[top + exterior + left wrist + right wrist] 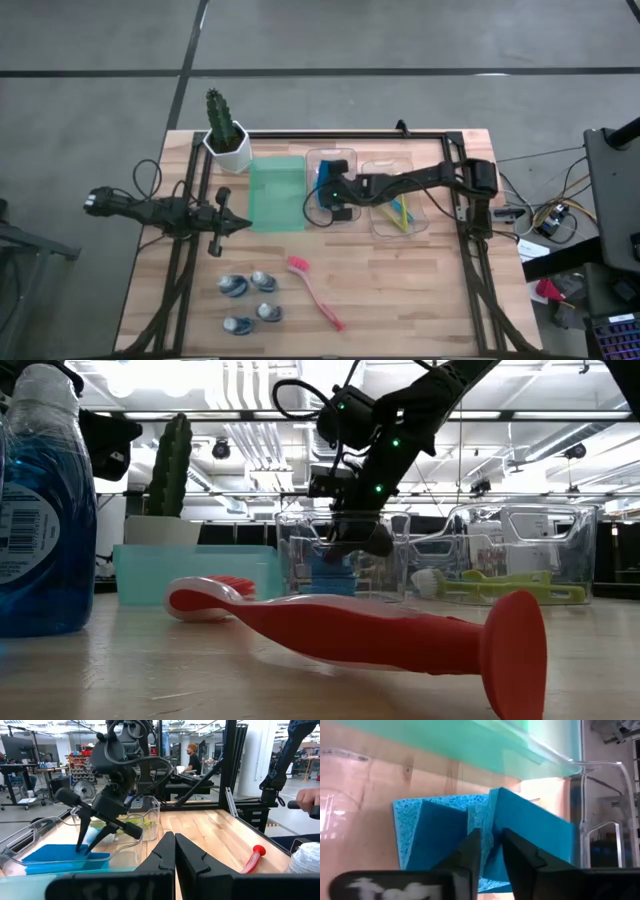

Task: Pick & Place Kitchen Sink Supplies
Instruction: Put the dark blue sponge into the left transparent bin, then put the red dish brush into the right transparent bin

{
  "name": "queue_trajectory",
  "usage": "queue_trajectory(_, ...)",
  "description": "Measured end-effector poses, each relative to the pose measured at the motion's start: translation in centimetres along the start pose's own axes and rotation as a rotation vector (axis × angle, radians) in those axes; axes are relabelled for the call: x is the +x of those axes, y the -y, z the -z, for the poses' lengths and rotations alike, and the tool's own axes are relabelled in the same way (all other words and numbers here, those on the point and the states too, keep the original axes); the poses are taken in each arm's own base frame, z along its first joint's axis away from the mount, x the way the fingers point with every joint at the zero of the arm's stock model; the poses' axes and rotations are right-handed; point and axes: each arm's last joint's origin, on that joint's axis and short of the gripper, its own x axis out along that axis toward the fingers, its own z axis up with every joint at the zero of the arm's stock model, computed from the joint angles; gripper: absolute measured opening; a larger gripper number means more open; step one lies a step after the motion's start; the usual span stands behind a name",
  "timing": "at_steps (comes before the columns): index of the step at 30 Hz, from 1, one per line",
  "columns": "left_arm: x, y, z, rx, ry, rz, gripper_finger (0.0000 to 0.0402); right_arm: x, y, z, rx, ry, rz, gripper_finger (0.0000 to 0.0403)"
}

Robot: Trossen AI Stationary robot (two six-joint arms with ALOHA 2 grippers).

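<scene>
The right gripper (pixel 325 196) reaches down into a clear tray (pixel 335 156) at the back of the worktop (pixel 420 290), its fingers (pixel 472 851) drawn narrow on the upturned edge of a blue sponge (pixel 520 827). The wrist view shows that edge pinched between them while a second sponge (pixel 427 827) lies flat on the tray floor, touching the first. The left gripper (pixel 232 224) waits over the worktop just beside the green tray (pixel 277 195), fingers (pixel 167 851) pressed together and holding nothing.

Nearer the front edge, four small bottles (pixel 250 302) stand in a loose cluster with the pink brush (pixel 315 292) lying beside them. A yellow-green brush (pixel 398 212) rests in a second clear tray (pixel 412 165) next to the first. A potted cactus (pixel 226 132) stands at the back corner.

The hold looks thin: only a soft edge is caught, so the sponge could fold or slip free on a lift. Because the two sponges touch, the flat one might be dragged along. The tray wall is close to the fingers, and a sideways move could knock or shift the tray.
</scene>
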Motion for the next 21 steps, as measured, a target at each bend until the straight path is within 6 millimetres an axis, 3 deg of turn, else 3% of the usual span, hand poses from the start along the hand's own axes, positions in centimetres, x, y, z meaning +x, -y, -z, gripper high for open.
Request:
queue_trajectory(7,0.0,0.0,0.0,0.000,0.000,0.000,0.0003,-1.9,1.3,-1.1,0.017,0.043,0.052,0.0121)
queue_trajectory(15,0.0,0.0,0.0,0.000,0.000,0.000,0.0003,-4.3,1.8,-2.8,0.031,0.111,0.090,0.0120)
queue_trajectory(21,0.0,0.0,0.0,0.000,0.000,0.000,0.0003,-7.4,1.2,-4.1,0.089,0.194,0.079,0.0120)
